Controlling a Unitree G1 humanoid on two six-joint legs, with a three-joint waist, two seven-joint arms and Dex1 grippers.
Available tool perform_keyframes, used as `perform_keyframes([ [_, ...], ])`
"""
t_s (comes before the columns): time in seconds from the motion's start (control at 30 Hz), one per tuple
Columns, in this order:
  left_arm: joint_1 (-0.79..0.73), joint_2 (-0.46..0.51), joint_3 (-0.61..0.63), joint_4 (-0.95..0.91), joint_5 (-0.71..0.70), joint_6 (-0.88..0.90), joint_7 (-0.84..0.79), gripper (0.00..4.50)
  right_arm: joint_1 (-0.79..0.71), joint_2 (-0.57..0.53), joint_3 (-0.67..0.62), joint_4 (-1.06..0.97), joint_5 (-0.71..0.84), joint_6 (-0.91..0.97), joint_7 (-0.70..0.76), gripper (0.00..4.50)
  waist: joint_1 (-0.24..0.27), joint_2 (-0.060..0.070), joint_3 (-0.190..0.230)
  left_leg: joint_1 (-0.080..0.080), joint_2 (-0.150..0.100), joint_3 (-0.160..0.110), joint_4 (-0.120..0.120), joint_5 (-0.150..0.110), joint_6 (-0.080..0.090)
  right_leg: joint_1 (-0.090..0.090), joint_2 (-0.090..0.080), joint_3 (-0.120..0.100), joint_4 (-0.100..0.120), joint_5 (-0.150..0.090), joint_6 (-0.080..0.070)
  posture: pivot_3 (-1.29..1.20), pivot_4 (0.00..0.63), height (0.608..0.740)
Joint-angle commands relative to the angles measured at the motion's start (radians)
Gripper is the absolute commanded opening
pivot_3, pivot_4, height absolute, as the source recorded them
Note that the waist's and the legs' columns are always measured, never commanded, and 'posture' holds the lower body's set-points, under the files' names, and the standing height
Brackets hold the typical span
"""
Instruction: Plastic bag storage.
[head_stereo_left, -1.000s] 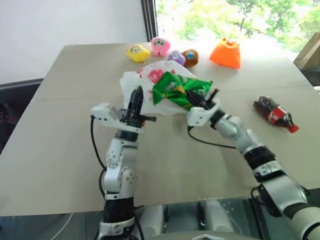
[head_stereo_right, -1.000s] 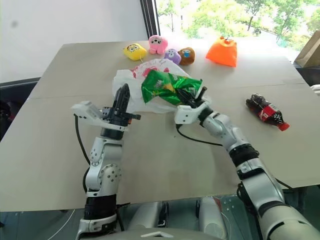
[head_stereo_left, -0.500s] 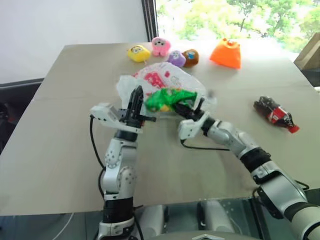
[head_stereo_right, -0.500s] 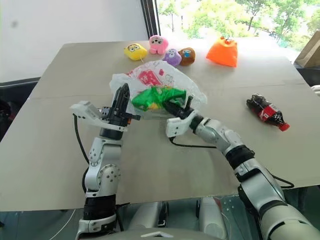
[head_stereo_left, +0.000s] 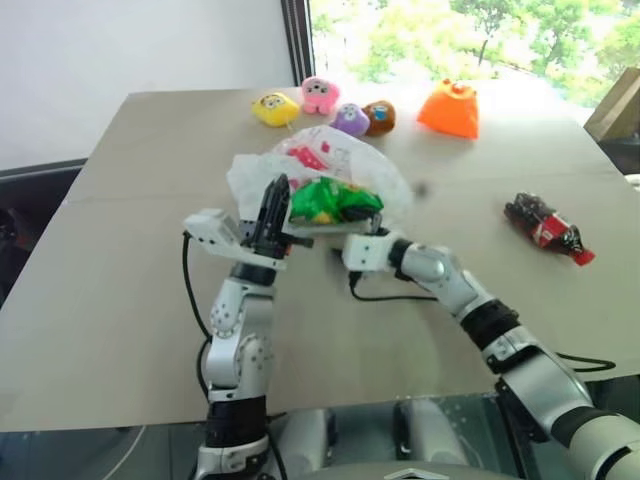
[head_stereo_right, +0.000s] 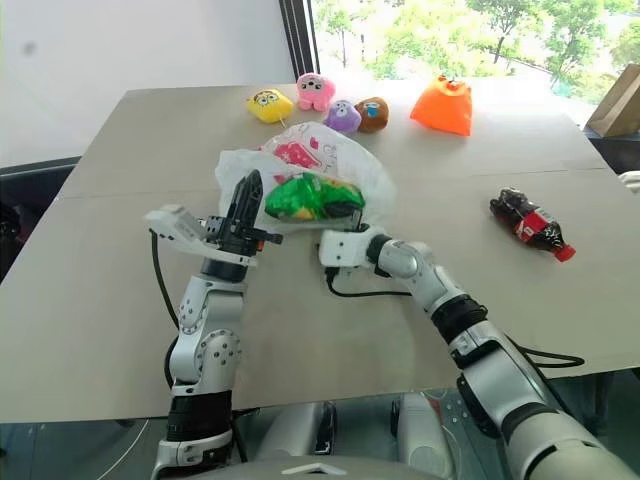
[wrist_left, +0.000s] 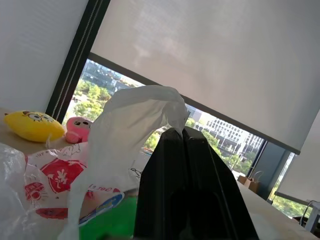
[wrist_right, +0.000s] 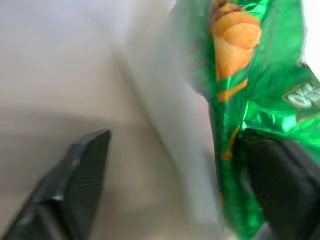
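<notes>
The plastic bag (head_stereo_left: 345, 160), thin white with red print, lies crumpled at the middle of the table. My left gripper (head_stereo_left: 276, 192) points up and is shut on a bunched edge of the bag (wrist_left: 150, 107), holding its mouth raised. A shiny green snack packet (head_stereo_left: 332, 200) sits inside the bag's mouth. My right gripper (wrist_right: 175, 142) reaches level into that mouth from the right; its fingers (wrist_right: 82, 160) stand wide apart, with the packet (wrist_right: 240, 75) lying against one of them.
Several small plush toys (head_stereo_left: 320, 92) and an orange pouch (head_stereo_left: 450, 108) line the far edge of the table (head_stereo_left: 120, 300). A dark cola bottle (head_stereo_left: 545, 225) lies at the right. A black cable trails from my right wrist.
My right gripper carried the green packet left and down into the bag's mouth, rolled its wrist, then opened. The left gripper kept its hold and place.
</notes>
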Motion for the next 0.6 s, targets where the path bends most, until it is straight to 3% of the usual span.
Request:
perform_keyframes([
  [0.03, 0.029, 0.014, -0.014, -0.022, -0.031, 0.015, -0.045, 0.0, 0.003, 0.013, -0.087, -0.156, 0.155, 0.133, 0.086, 4.36, 0.003, 0.0, 0.0, 0.0, 0.0, 0.0, 0.0, 0.0, 0.0, 0.0, 0.0, 0.0, 0.0, 0.0, 0.0, 0.0, 0.15, 0.74],
  [0.17, 0.078, 0.034, -0.036, -0.019, -0.052, 0.032, -0.105, 0.0, 0.121, -0.055, -0.093, -0.434, 0.38, 0.472, 0.354, 4.36, 0.009, -0.001, 0.0, -0.002, 0.0, -0.003, 0.0, 0.0, 0.0, 0.0, -0.001, -0.002, -0.003, 0.0, 0.0, 0.0, 0.15, 0.74],
  [0.33, 0.083, 0.032, -0.008, 0.006, -0.032, 0.007, -0.093, 0.0, 0.231, -0.233, -0.227, -0.726, 0.639, 0.77, 0.512, 4.36, 0.014, 0.0, 0.0, -0.006, -0.001, -0.005, 0.0, -0.003, 0.005, -0.001, -0.003, -0.004, -0.004, 0.0, 0.0, 0.0, 0.15, 0.74],
  [0.5, 0.068, 0.026, -0.005, 0.014, -0.025, 0.004, -0.085, 0.0, 0.26, -0.333, -0.427, -0.756, 0.72, 0.776, 0.443, 4.36, 0.007, 0.0, 0.0, -0.004, -0.001, -0.005, 0.001, -0.003, 0.006, 0.0, -0.001, -0.004, -0.003, 0.0, 0.0, 0.0, 0.15, 0.74],
  [0.6, 0.069, 0.023, -0.013, 0.008, -0.025, 0.008, -0.088, 0.0, 0.25, -0.455, -0.548, -0.623, 0.647, 0.734, 0.367, 4.36, 0.008, 0.0, 0.0, -0.004, -0.001, -0.005, 0.001, -0.003, 0.006, 0.0, -0.001, -0.004, -0.002, 0.0, 0.0, 0.0, 0.15, 0.74],
])
